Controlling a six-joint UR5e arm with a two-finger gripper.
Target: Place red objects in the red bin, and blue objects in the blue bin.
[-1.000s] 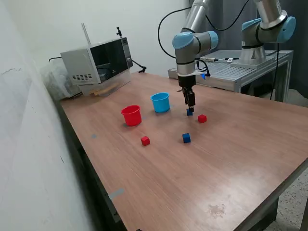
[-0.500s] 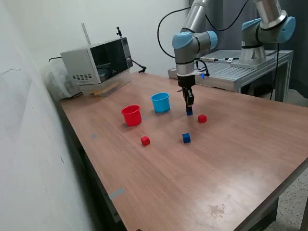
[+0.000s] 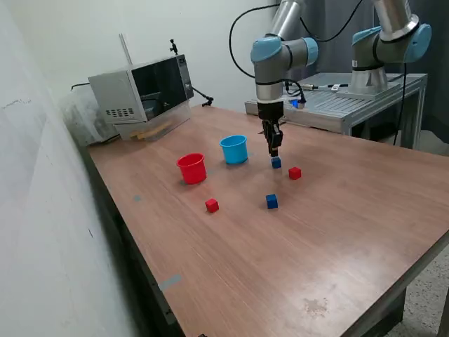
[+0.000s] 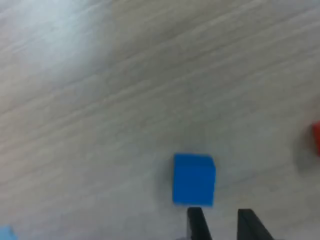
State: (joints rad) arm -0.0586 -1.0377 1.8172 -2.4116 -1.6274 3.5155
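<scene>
Wooden table spanned most of the exterior view, carrying all task items. UR5e arm reached down over the far-middle area of the table, above a blue cube. Microwave stood at the far corner, toward the exterior view's left. Light-blue cup and red cup stood upright, near each other but not touching, the red one further toward the exterior view's left; contents not discernible. Gripper hung raised clear of the table, fingertips pointing down, just above the blue cube beneath the gripper. In the wrist view, two dark fingertips showed a narrow gap with nothing between them, so gripper held nothing; blue cube beneath the gripper lay flat on the wood grain, apart from the tips; whether fully closed or slightly parted could not be told. Red cube beside it rested on the table toward the exterior view's right, visible as a red sliver at the wrist view's edge. Second blue cube lay nearer the camera, well apart from both cups. Second red cube lay on the table near the red cup, outside it.
</scene>
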